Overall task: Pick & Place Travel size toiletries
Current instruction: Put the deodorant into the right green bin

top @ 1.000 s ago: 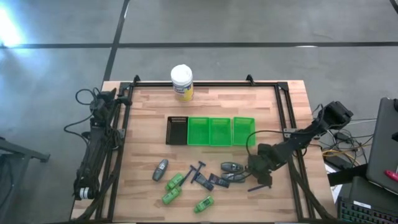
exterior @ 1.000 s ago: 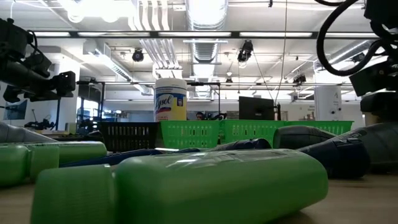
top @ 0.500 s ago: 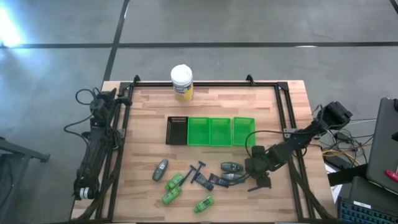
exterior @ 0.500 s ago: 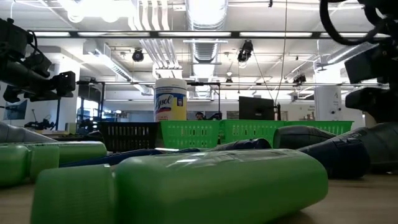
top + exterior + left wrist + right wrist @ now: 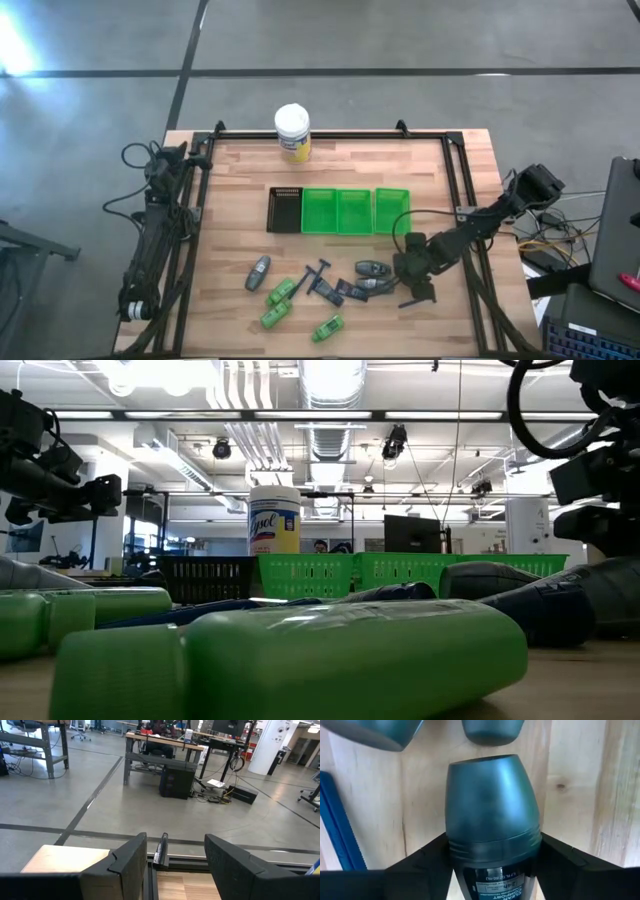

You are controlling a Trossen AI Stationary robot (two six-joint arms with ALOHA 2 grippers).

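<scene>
Fingers of the right gripper (image 5: 492, 862) flank the grey tube (image 5: 492, 815) at lower right of the high view, apparently pinching it; lift once squeeze feels square

Robotics lab in an open industrial hall

Polished concrete floor (image 5: 75, 795) with dark lines, exposed ducts (image 5: 245, 435) and strip lights (image 5: 330, 380) overhead, desks (image 5: 165, 750) with computers and loose cables, a white pillar (image 5: 267, 745), and a wooden bench (image 5: 330, 160) in a black frame with cabled robot arms.
</scene>
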